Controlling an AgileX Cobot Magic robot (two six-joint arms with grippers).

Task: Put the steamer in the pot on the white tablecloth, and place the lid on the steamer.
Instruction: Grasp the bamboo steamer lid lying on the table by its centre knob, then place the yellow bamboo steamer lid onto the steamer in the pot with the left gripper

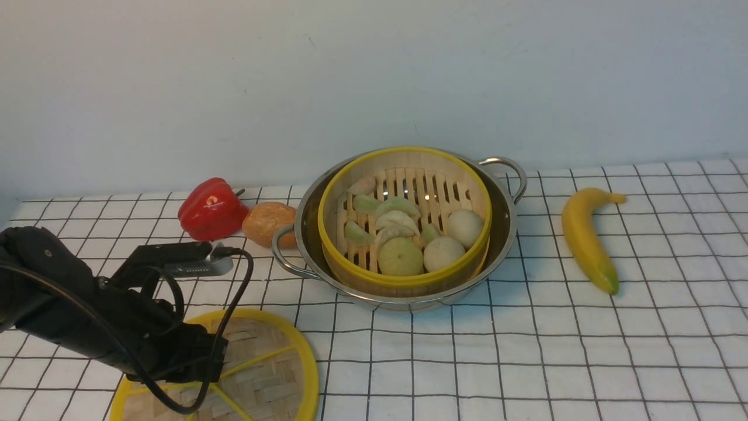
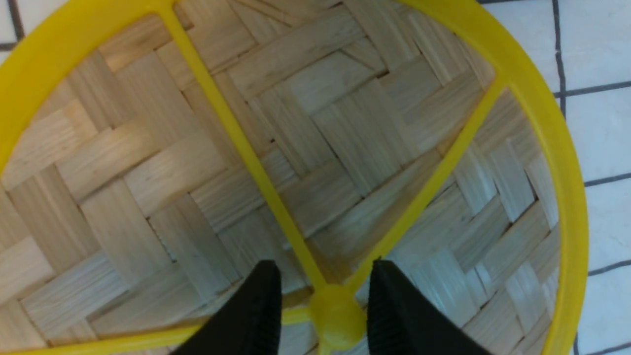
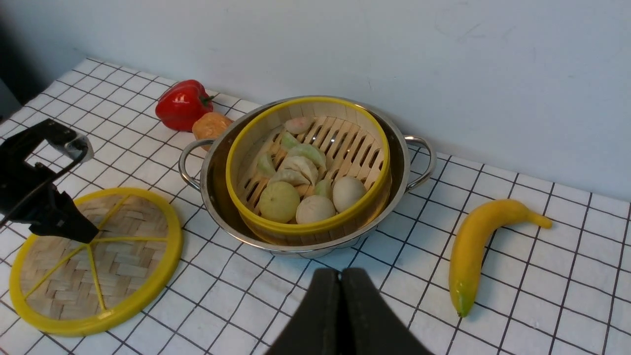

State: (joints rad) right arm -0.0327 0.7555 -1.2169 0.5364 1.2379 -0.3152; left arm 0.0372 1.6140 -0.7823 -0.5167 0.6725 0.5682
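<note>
1. White tablecloth (image 1: 526,351) is carrying the pot (image 1: 504,234), the steamer (image 1: 403,276) sitting inside.
2. Left hand (image 2: 324,276), partly open, is straddling the middle of the lid (image 1: 269,365), gripping nothing.
3. Right hand (image 3: 341,286) is hanging empty, pressed shut.

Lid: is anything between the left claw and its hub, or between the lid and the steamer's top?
Nothing visible. The left claw stands open astride the hub of the lid. The steamer sits in the pot, its rim uncovered, the food below it. Only tablecloth lies between lid and pot.
</note>
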